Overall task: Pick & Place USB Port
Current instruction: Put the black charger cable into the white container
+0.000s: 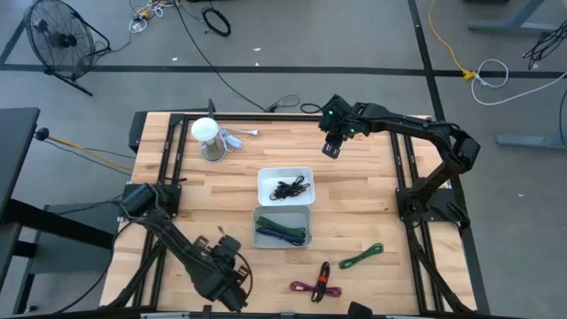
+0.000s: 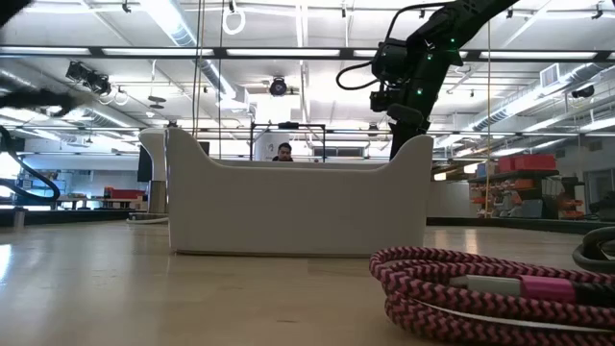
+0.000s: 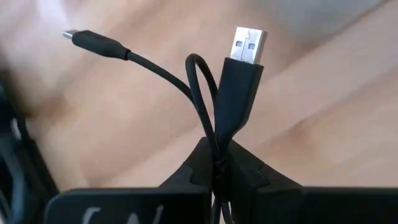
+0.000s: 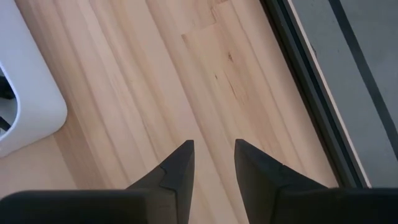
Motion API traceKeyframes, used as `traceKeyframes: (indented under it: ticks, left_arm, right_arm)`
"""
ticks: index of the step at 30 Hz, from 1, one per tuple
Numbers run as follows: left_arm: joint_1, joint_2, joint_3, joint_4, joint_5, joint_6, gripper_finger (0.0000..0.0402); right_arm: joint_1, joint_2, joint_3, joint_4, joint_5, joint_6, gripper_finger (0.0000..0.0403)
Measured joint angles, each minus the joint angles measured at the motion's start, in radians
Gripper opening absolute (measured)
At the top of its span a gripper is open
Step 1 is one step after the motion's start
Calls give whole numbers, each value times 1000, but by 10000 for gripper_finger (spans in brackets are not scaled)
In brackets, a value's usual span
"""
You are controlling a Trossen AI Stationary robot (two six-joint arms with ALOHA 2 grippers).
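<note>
Left gripper [image 3: 217, 168]: jaws pinched on black USB cable [image 3: 239, 81], at bench [image 1: 354, 190] near edge.
Right gripper [image 4: 214, 163]: jaws slightly spread, empty, above far bench.

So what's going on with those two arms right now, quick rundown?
Left gripper shut on black cable, near table's front-left corner. Right gripper open, empty, raised over table behind white tray. Nothing in the way.

Note that the left claw [image 1: 232, 285] sits at 7 o'clock on the worktop [image 1: 372, 186], just inside the high view's lower edge. In the low view, the white bin [image 2: 298, 197] hides whatever lies inside it.
</note>
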Motion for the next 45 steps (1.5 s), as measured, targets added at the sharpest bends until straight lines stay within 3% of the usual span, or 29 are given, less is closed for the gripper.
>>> traceKeyframes:
  ticks: [5, 10, 15, 22, 27, 30, 35, 40, 45]
  left_arm:
    - [20, -2, 146, -127, -224, 115, 22]
    - [85, -65, 154, -133, -365, 381, 22]
    - [192, -158, 108, -130, -445, 606, 22]
    - [314, -349, -24, -119, -526, 779, 22]
    - [374, -524, -206, 78, -544, 928, 22]
    - [407, -628, -327, 316, -503, 1096, 22]
    - [484, -739, -528, 776, -314, 1432, 22]
    - [609, -755, -668, 979, -98, 1553, 22]
    - [731, -731, -760, 1179, 173, 1631, 22]
  right_arm:
    - [0, 0, 0, 7, -13, 22, 116]
    - [0, 0, 0, 7, -52, 22, 116]
    - [1, 0, 0, 3, -104, 39, 116]
    - [51, 0, 0, 55, -389, 15, 116]
    - [105, 0, 0, 56, -410, 60, 116]
    - [158, -3, 0, 55, -470, 79, 116]
    - [271, -33, 0, 84, -496, 148, 116]
    - [413, -93, 0, 161, -474, 211, 116]
    - [554, -162, 0, 195, -328, 289, 116]
